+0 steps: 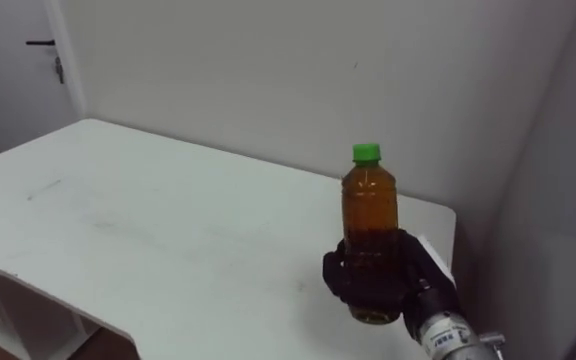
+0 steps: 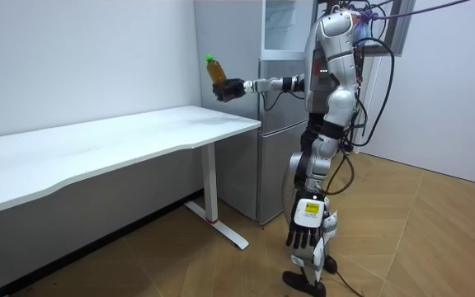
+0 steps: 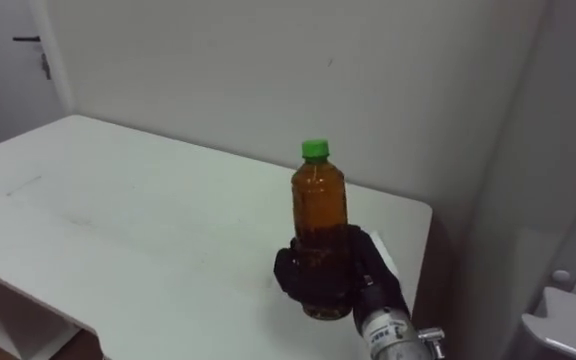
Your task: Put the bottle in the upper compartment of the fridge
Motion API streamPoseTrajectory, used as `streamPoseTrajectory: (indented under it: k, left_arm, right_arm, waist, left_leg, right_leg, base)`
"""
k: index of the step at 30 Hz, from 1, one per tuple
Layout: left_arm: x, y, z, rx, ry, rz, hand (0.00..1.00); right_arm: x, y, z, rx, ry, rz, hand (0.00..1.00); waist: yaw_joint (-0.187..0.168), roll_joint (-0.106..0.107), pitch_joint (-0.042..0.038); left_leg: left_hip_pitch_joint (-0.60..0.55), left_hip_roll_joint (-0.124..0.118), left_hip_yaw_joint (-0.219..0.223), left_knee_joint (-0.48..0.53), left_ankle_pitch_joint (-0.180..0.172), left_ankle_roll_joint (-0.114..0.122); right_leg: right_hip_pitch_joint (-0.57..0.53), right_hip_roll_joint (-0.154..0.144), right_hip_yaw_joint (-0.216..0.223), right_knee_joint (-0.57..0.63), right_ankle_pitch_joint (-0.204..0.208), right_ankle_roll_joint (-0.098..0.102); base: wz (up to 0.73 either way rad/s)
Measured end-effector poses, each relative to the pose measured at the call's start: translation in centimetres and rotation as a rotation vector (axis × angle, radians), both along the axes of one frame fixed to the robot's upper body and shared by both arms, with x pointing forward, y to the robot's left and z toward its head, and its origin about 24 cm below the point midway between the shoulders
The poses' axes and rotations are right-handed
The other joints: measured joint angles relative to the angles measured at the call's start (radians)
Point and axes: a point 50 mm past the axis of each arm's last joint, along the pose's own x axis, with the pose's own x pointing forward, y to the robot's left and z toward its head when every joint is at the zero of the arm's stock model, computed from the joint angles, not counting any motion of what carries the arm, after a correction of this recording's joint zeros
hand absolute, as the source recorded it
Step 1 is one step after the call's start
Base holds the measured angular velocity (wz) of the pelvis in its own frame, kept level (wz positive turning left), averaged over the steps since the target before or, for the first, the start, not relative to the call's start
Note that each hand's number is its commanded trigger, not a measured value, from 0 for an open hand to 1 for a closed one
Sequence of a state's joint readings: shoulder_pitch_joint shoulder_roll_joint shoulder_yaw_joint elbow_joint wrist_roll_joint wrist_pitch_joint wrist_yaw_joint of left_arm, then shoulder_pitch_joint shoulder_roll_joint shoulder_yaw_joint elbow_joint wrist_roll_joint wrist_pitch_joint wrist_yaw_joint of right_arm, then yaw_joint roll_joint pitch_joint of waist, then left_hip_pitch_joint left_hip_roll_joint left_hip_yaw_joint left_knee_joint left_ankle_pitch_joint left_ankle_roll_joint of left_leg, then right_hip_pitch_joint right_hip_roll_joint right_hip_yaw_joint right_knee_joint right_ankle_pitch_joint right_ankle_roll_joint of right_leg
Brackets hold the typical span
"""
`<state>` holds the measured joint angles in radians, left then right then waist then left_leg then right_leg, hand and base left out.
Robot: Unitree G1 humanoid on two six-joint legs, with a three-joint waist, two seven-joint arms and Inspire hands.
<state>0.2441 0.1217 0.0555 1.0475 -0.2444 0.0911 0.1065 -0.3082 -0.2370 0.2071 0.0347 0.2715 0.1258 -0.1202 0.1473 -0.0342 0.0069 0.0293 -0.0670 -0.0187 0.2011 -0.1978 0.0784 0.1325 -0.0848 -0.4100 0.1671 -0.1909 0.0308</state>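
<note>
Bottle (image 1: 370, 215) upright, base within curled right hand (image 1: 418, 275) fingers (image 1: 336, 278)

No text can be read; the blue print on the wrist behind the right hand (image 1: 340, 282) is too small.

Silver-white limbs — black right hand (image 1: 336, 276)

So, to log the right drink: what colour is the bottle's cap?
Green; the cap tops the amber bottle in the right hand, clearest in the left eye view.
</note>
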Motion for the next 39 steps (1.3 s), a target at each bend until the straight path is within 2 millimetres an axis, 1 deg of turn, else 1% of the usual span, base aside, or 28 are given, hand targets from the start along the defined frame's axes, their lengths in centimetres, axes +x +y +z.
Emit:
streamPoseTrajectory:
  k: [2,4,7,8,10,11,15,17,18,20,24,27,28,30,33,36,37,39]
  left_arm:
    - [-0.2,0.1,0.0,0.005,0.001,0.001,0.0]
    - [-0.2,0.2,0.0,0.007,0.003,0.001,0.0]
    - [-0.1,0.2,0.0,0.008,-0.002,0.002,0.0]
    - [-0.2,0.3,0.1,0.01,-0.002,0.002,0.0]
    - [-0.2,0.4,0.1,0.011,0.0,0.003,0.0]
    - [-0.3,0.4,0.1,0.01,0.0,0.009,0.0]
    - [-0.6,0.6,0.1,0.014,0.002,0.039,0.0]
    - [-1.0,0.9,0.1,0.019,0.005,0.071,0.0]
    - [-1.1,1.0,0.2,0.02,0.008,0.075,0.0]
    - [-1.5,1.1,0.1,0.025,0.015,0.091,0.0]
    - [-1.8,1.1,0.1,0.024,0.017,0.096,0.0]
    - [-2.0,1.2,0.1,0.027,0.018,0.11,0.0]
    - [-2.1,1.2,0.1,0.027,0.02,0.111,0.0]
    - [-2.2,1.2,0.1,0.026,0.019,0.111,0.0]
    - [-2.3,1.1,0.1,0.014,0.013,0.11,0.0]
    - [-2.9,1.1,0.0,0.001,0.03,0.13,0.0]
    - [-3.1,1.1,0.0,0.0,0.035,0.13,0.0]
    - [-3.3,1.1,0.0,-0.006,0.041,0.132,0.0]
  right_arm:
    - [-0.1,-0.1,0.9,0.006,-0.037,0.004,1.0]
    - [-0.2,-0.4,1.6,0.008,-0.064,0.001,1.0]
    - [-0.3,-0.4,2.3,0.015,-0.094,0.007,1.0]
    - [-0.4,-0.3,2.6,0.011,-0.102,0.026,1.0]
    - [-0.6,-0.3,3.3,-0.007,-0.123,0.053,1.0]
    - [-0.8,-0.2,3.8,-0.016,-0.141,0.066,1.0]
    - [-1.5,0.1,5.5,-0.02,-0.212,0.112,1.0]
    - [-2.2,-0.1,6.7,-0.014,-0.272,0.119,1.0]
    - [-2.3,-0.1,7.0,-0.012,-0.285,0.119,1.0]
    - [-2.6,-0.7,8.0,-0.005,-0.326,0.103,1.0]
    - [-3.0,-1.7,9.1,0.003,-0.376,0.063,1.0]
    - [-3.4,-2.3,10.1,0.008,-0.422,0.041,1.0]
    - [-3.6,-2.4,10.4,0.009,-0.441,0.038,1.0]
    - [-3.8,-2.6,10.8,0.011,-0.462,0.03,1.0]
    - [-4.1,-2.7,11.2,0.006,-0.482,0.029,1.0]
    - [-4.3,-2.8,11.6,0.006,-0.497,0.03,1.0]
    - [-4.5,-2.8,11.9,-0.002,-0.512,0.039,1.0]
    - [-5.0,-2.9,12.5,-0.029,-0.541,0.044,1.0]
  waist:
    - [0.0,-0.005,-0.0049]
    - [-0.009,-0.008,-0.0067]
    - [-0.012,-0.011,-0.0088]
    - [-0.015,-0.013,-0.0115]
    - [-0.016,-0.016,-0.0137]
    - [-0.016,-0.016,-0.0137]
    - [-0.028,-0.015,-0.0136]
    - [-0.034,-0.015,-0.0136]
    - [-0.037,-0.015,-0.0135]
    - [-0.041,-0.015,-0.0131]
    - [-0.043,-0.015,-0.013]
    - [-0.05,-0.015,-0.0131]
    - [-0.058,-0.015,-0.0131]
    - [-0.063,-0.015,-0.0131]
    - [-0.073,-0.018,-0.0126]
    - [-0.102,-0.024,-0.0123]
    - [-0.115,-0.028,-0.0135]
    - [-0.123,-0.033,-0.0151]
  left_leg:
    - [0.0,0.003,0.016,0.0,0.0,0.0]
    - [-0.001,0.003,0.02,-0.002,0.0,0.0]
    - [-0.002,0.006,0.036,-0.008,-0.001,0.001]
    - [0.0,0.006,0.039,-0.011,0.0,0.002]
    - [0.001,0.006,0.044,-0.011,0.001,0.003]
    - [0.002,0.006,0.047,-0.011,0.001,0.003]
    - [0.009,0.006,0.048,-0.01,0.001,0.004]
    - [0.012,0.007,0.048,-0.014,0.001,0.004]
    - [0.013,0.007,0.048,-0.014,0.001,0.004]
    - [0.02,0.007,0.056,-0.019,0.001,0.004]
    - [0.03,0.008,0.062,-0.026,0.001,0.004]
    - [0.035,0.011,0.07,-0.034,0.001,0.004]
    - [0.035,0.011,0.071,-0.035,0.001,0.004]
    - [0.038,0.012,0.075,-0.035,0.001,0.004]
    - [0.036,0.015,0.095,-0.038,0.001,0.004]
    - [0.035,0.017,0.097,-0.041,0.001,0.003]
    - [0.031,0.017,0.097,-0.041,0.001,0.003]
    - [0.03,0.017,0.099,-0.04,0.001,0.003]
  right_leg:
    - [-0.006,0.0,0.003,0.0,0.0,0.0]
    - [-0.011,0.0,0.012,0.001,0.0,0.0]
    - [-0.014,0.001,0.026,0.001,0.0,0.0]
    - [-0.016,0.002,0.03,0.001,0.0,0.0]
    - [-0.018,0.008,0.044,0.001,0.0,0.0]
    - [-0.018,0.009,0.052,0.001,0.0,0.0]
    - [-0.013,0.009,0.052,0.001,0.0,0.0]
    - [-0.012,0.01,0.053,0.001,0.0,0.0]
    - [-0.011,0.01,0.053,0.001,0.0,0.0]
    - [-0.002,0.01,0.055,0.001,0.0,0.0]
    - [-0.002,0.011,0.062,0.001,0.0,0.0]
    - [-0.004,0.012,0.071,0.001,0.0,0.0]
    - [-0.005,0.013,0.076,0.002,0.0,0.0]
    - [-0.006,0.014,0.08,0.001,0.0,0.0]
    - [-0.014,0.017,0.1,0.001,0.0,0.0]
    - [-0.016,0.018,0.104,0.001,0.0,-0.001]
    - [-0.02,0.018,0.103,0.002,0.001,-0.001]
    - [-0.023,0.019,0.107,0.001,0.001,-0.001]
  base:
    - [-0.23]
    - [-0.15]
    - [-0.13]
    - [-0.08]
    - [-0.09]
    - [-0.09]
    - [0.01]
    - [0.02]
    - [0.0]
    - [0.0]
    - [-0.1]
    - [-0.09]
    - [-0.06]
    - [-0.07]
    - [-0.17]
    - [-0.02]
    - [0.0]
    - [0.0]
